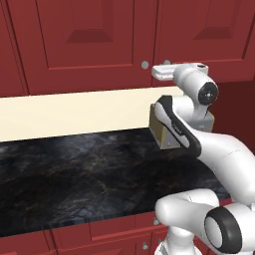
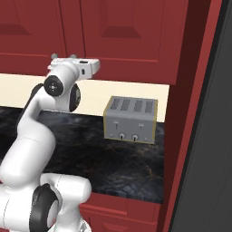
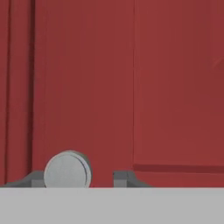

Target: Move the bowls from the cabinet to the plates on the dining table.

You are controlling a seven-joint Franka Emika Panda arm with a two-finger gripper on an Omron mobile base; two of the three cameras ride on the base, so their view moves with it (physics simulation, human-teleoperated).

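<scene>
Cabinet (image 3: 131, 87) knob (image 3: 68, 169) between hand (image 3: 78, 178) fingertips

The arm (image 1: 199, 149) rises from the lower right of the left base frame, bends back at a dark-banded elbow in the middle right, and reaches up to the upper right, where the hand lies level and points forward at the cabinet door. In the right base frame it climbs from the lower left, the hand level at upper left. In the hand frame the gripper (image 3: 78, 178) sits at bottom centre, its fingertips (image 3: 122, 178) parted.
</scene>
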